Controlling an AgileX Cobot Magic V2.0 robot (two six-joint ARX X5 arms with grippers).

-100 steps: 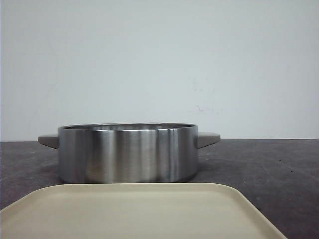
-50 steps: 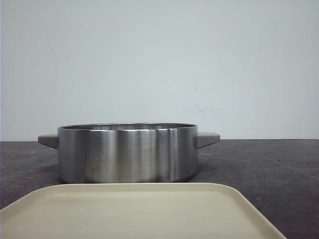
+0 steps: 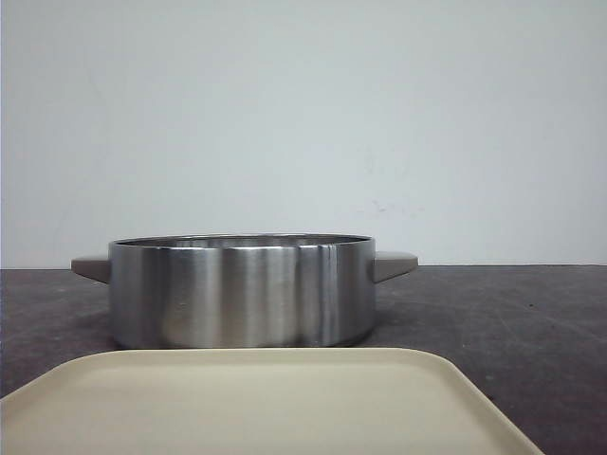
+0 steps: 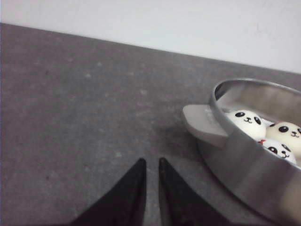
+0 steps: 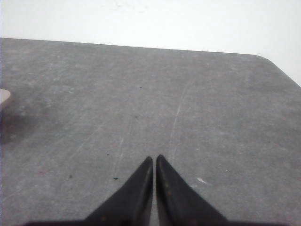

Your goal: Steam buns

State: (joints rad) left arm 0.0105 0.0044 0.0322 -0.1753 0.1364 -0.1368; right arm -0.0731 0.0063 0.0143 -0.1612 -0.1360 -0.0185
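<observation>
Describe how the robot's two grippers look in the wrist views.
Each shows only as a pair of matte black fingers, wide at the base and tapering to slim points. The left gripper and the right gripper look alike. No cables, markings or labels show on either, and the arms behind them are out of view.

White, black-faced buns [image 4: 248, 123]; silver pot [image 3: 242, 292]
</observation>
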